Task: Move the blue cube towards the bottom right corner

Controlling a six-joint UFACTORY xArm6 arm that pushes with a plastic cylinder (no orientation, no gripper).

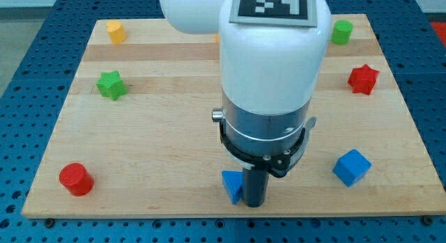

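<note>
The blue cube (351, 166) lies near the view's bottom right on the wooden board (160, 131). My tip (253, 203) is at the board's bottom edge, left of the cube by a wide gap. It sits right beside a small blue triangular block (232, 185), which is at the tip's left and appears to touch the rod. The arm's white body (272, 55) hides the middle of the board.
A red cylinder (75, 179) is at the bottom left. A green star (111, 84) is at the left, a yellow block (116, 31) at the top left, a green block (341, 31) at the top right, and a red star (363, 79) at the right.
</note>
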